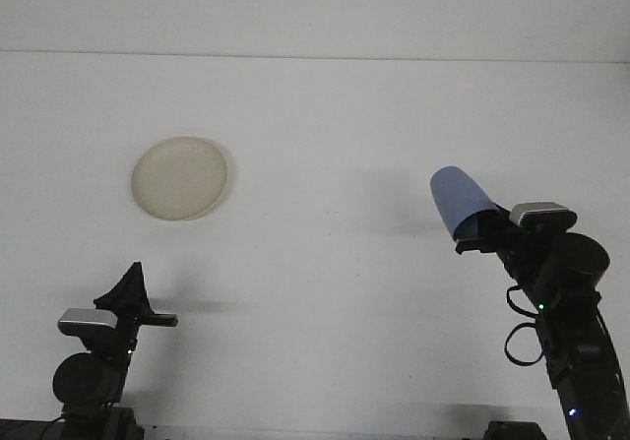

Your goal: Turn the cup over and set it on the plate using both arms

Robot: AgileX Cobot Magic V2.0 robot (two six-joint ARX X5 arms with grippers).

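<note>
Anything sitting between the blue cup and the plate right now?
Nothing: in the front view, only bare white table lies between the blue cup, held by the right gripper, and the plate.

Stretched a plain white table (325,292) across nearly the whole front view, matte and evenly lit. Met a white wall (315,7) along a thin straight seam near the top. Carried soft grey shadows low on the left and at the right of centre.

Dim, even overhead light; soft shadows; slightly grainy.
</note>
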